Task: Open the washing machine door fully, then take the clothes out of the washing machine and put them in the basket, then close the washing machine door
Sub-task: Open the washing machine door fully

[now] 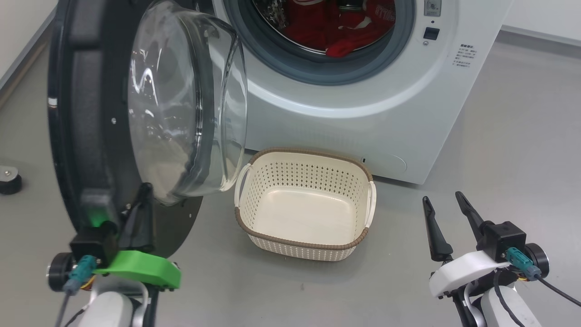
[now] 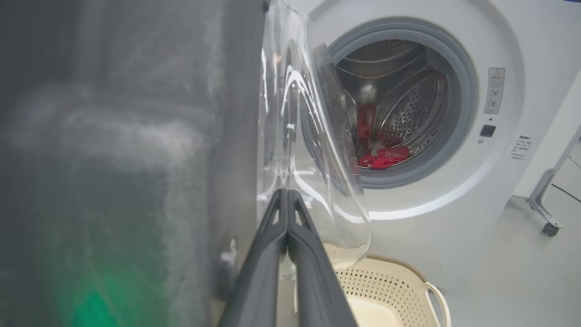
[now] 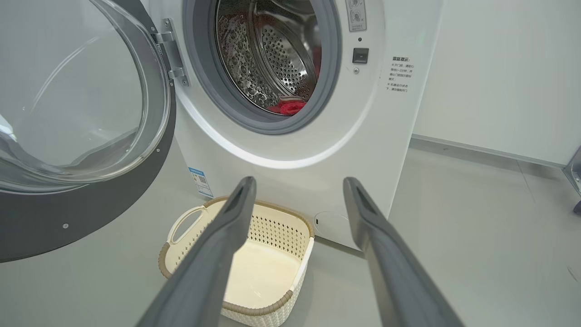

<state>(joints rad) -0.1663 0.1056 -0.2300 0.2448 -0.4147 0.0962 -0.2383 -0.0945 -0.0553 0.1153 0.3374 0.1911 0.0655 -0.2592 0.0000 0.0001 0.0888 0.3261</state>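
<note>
A: So, where does the washing machine door (image 1: 63, 113) stand?
B: Well open, out to the left of the washing machine (image 1: 363, 104), its glass bowl (image 1: 181, 104) bulging toward the basket (image 1: 308, 153).
A: And the left gripper (image 1: 146, 190)?
B: Fingers pressed together with nothing between them, pointing up along the door's black inner face just under the bowl. Whether they touch the door, I cannot tell.
A: The right gripper (image 1: 441, 196)?
B: Jaws spread wide and empty, low at the right over the grey floor (image 1: 499, 159), well apart from the machine. Its wrist view looks at the basket and the drum (image 3: 272, 59).
A: The clothes (image 1: 349, 27)?
B: Red with white trim, lying at the bottom of the drum, behind the grey ring (image 1: 268, 59).
A: And the basket?
B: Upright on the floor just in front of the machine, below the drum mouth and beside the door's lower edge, its cream bottom in plain view.
</note>
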